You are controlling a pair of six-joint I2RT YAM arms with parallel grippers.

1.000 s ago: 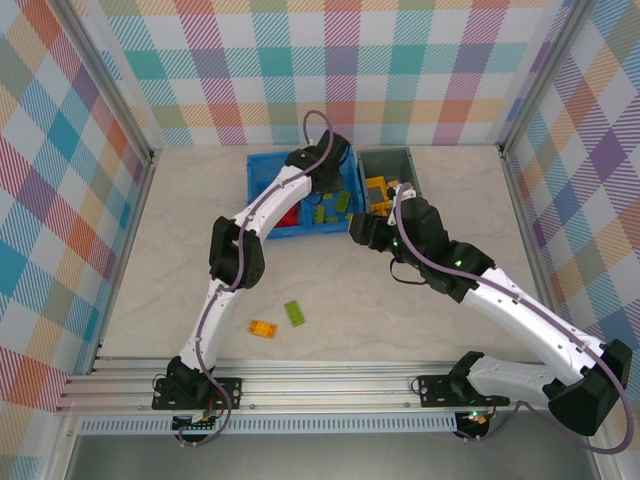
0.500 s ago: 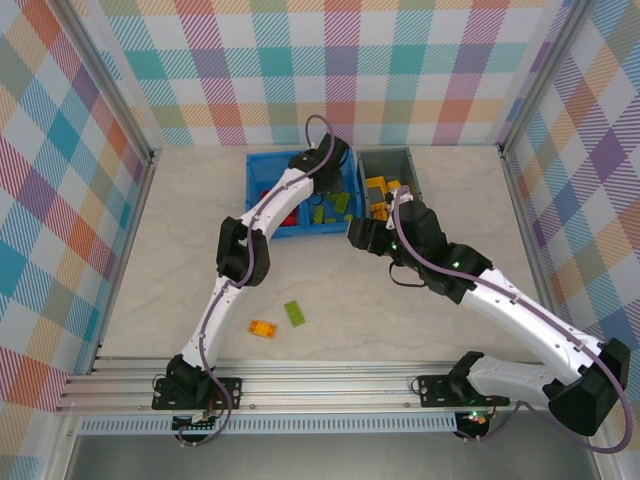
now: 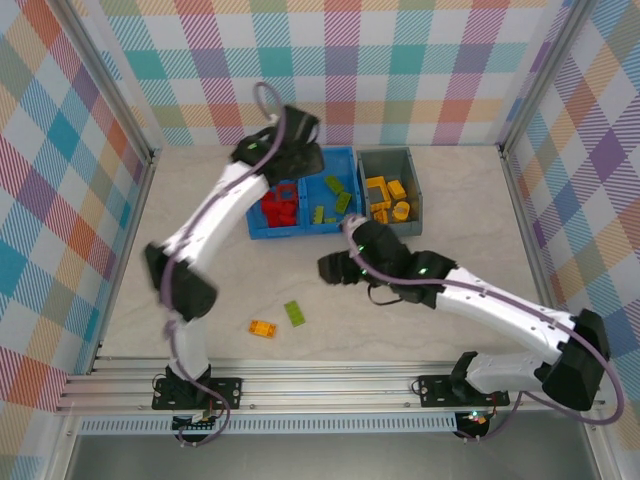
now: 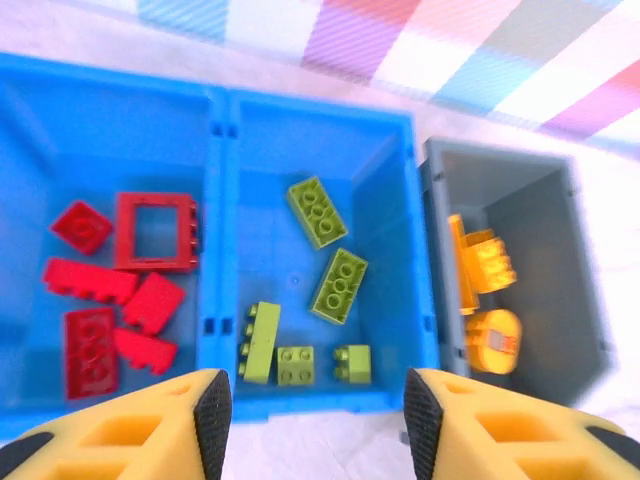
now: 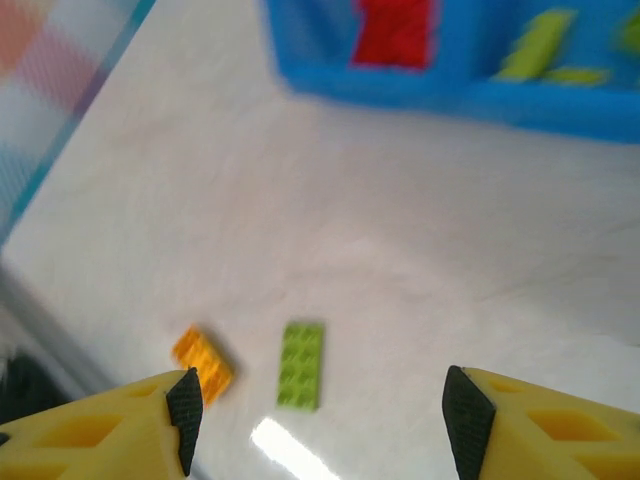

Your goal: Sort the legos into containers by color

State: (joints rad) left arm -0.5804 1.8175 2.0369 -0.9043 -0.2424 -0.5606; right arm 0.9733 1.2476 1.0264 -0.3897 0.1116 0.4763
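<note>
two legos lie loose on the table (image 3: 420, 330), both near the front edge: a green brick (image 3: 295, 313) and an orange brick (image 3: 263, 328) just beside it at its 8 o'clock in the top view, apart rather than touching. the other bricks sit in the containers at the far side. the blue bin (image 3: 300, 233) holds red pieces (image 4: 110, 290) in its left compartment and green pieces (image 4: 320, 270) in its right one, and the grey bin (image 3: 388, 153) touching its right wall holds orange ones.

the green brick looks the likelier next pick. in the top view it lies at about 7 o'clock from the right gripper (image 3: 330, 268), near it, with bare table between. its long axis runs roughly 11 to 5 there. in the right wrist view the green brick (image 5: 301, 365) runs 12 to 6, square to the line between the two fingers (image 5: 150, 430), so the jaws would close across its narrow width with little twist. the orange brick (image 5: 203, 362) sits at its 9 o'clock, tilted 10 to 4.

the right gripper (image 5: 325, 420) is spread wide and holds nothing. the left gripper (image 4: 317, 420) is also apart and empty. it hangs high over the blue bin (image 4: 222, 200), with the grey bin (image 4: 540, 230) at its 4 o'clock, well apart from both loose bricks. the right arm is clearly the nearer one. the close orange neighbour is what could get nudged.
</note>
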